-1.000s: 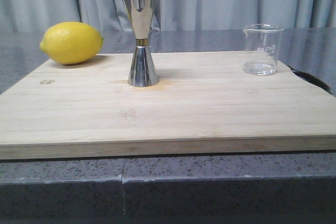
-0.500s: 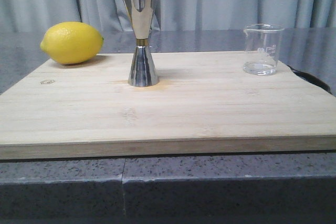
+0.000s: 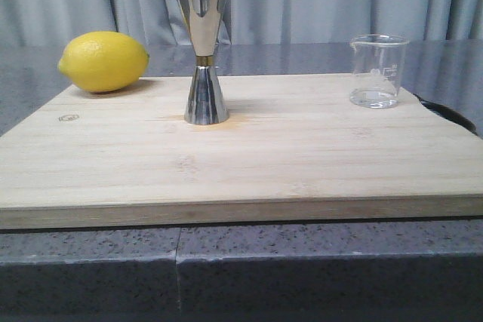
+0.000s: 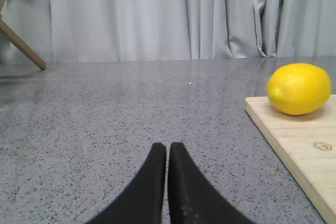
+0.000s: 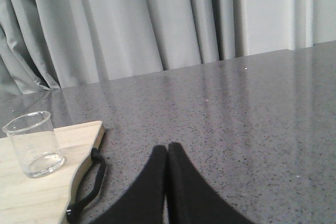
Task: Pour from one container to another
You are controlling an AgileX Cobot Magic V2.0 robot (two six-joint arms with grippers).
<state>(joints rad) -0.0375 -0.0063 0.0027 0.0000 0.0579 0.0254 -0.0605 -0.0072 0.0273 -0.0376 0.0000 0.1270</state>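
Stillness across the front view: lemon, jigger and beaker hold the positions they had a second ago, so the pour is neither visibly under way nor ruled out as done.

Left gripper (image 4: 167, 153) rests low over the grey speckled countertop (image 3: 90, 262), fingers pressed together on nothing, off the left edge of the cutting board (image 3: 241, 164); the lemon (image 3: 103, 61) sits at the board's back-left corner. The steel jigger (image 3: 204, 50) stands upright near mid-board. The glass beaker (image 3: 376, 71) stands upright at the back right, clear, its contents unreadable. A black strap (image 5: 86, 190) hangs off the board's right end. Right gripper (image 5: 167, 156) is likewise closed and empty over bare counter. Grey curtains (image 3: 324, 1) close the room behind.
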